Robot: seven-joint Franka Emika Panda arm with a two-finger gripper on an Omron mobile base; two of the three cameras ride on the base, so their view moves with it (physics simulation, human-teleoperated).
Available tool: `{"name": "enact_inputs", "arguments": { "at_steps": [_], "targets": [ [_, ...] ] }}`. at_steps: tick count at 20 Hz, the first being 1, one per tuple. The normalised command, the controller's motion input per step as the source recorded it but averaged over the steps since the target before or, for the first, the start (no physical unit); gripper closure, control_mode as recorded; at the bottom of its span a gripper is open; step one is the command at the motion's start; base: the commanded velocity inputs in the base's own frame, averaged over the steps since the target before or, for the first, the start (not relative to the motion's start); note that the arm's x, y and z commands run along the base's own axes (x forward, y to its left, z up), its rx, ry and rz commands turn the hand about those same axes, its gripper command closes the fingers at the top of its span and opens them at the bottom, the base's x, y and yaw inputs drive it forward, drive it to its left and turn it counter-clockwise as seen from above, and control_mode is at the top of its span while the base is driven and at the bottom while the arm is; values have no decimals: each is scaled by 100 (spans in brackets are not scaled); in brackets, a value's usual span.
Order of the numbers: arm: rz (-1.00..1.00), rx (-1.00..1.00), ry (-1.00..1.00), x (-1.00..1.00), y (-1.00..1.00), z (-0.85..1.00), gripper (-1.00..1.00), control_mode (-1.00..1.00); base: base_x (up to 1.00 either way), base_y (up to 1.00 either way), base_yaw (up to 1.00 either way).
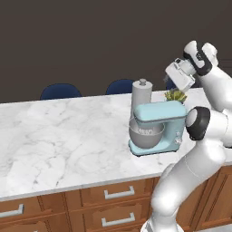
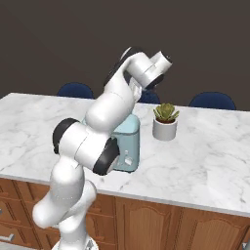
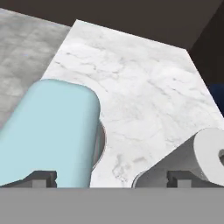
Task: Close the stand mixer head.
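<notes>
- Long white marble countertop [image 1: 59, 145] over brown wooden drawers [image 1: 118, 195], dark blue chairs [image 1: 60, 90] at far side.
- White jointed arm [image 2: 93, 141] bent up over near right part of counter.
- Oblong rounded pale-blue stand mixer head [image 1: 159, 111] lying level over silver mixing bowl [image 1: 146, 135], apparently down, near right on counter.
- Grey cylindrical paper-towel holder [image 1: 142, 96] upright just behind mixer.
- Small green plant in white pot [image 2: 165, 122] right of mixer.
- Two-finger gripper [image 3: 111, 178] poised above mixer head, fingers spread wide, holding nothing.
</notes>
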Motion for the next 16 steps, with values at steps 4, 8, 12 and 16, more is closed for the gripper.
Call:
{"name": "enact_inputs", "arguments": {
  "at_steps": [4, 8, 12, 16],
  "targets": [
    [9, -12, -3, -15, 100, 0, -100, -100, 0, 0, 0],
    [8, -14, -3, -51, 87, 16, -100, -100, 0, 0, 0],
    [13, -24, 0, -71, 61, 14, -100, -100, 0, 0, 0],
    [0, -17, -6, -92, 56, -3, -100, -100, 0, 0, 0]
  ]
}}
